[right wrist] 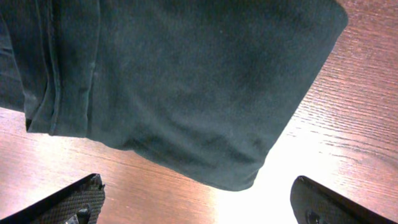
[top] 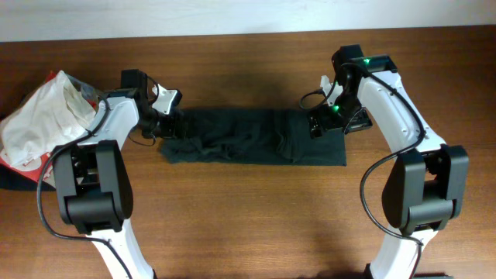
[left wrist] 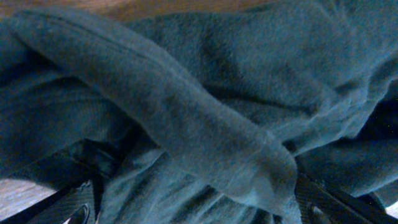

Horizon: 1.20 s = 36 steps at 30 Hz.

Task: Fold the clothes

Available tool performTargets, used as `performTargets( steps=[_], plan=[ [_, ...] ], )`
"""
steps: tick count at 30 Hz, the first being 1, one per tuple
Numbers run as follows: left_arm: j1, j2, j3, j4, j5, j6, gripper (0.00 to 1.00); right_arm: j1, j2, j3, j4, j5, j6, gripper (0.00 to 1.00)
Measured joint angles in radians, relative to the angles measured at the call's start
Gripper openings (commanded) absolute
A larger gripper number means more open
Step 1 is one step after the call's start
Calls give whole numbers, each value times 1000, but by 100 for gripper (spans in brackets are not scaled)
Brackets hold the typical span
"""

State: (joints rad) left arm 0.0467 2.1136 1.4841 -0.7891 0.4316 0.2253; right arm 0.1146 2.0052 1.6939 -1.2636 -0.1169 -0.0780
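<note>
On table (top: 248,232): dark garment (top: 248,139), white bundle (top: 43,116) (bag unclear).

You have a brown wooden table (top: 248,225) before you, its grain running side to side and filling nearly all of the overhead view. Along its far edge runs a narrow strip of pale wall (top: 232,15). In the right wrist view a bright glare (right wrist: 273,186) washes out the wood.

Table (top: 248,225) front lies open; white clothes pile (top: 39,116) crowds left edge.
</note>
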Motion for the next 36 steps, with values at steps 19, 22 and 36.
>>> performTargets(
  steps=[19, 22, 36],
  plan=[
    [92, 88, 597, -663, -291, -41, 0, -244, 0, -2, -23, 73, 0, 99],
    [-109, 88, 694, -748, -275, -88, 0, -244, 0, -3, -27, 72, 0, 99],
    [-654, 174, 726, -469, -257, -184, 73, -244, 0, -3, -50, 72, 0, 99]
  ],
)
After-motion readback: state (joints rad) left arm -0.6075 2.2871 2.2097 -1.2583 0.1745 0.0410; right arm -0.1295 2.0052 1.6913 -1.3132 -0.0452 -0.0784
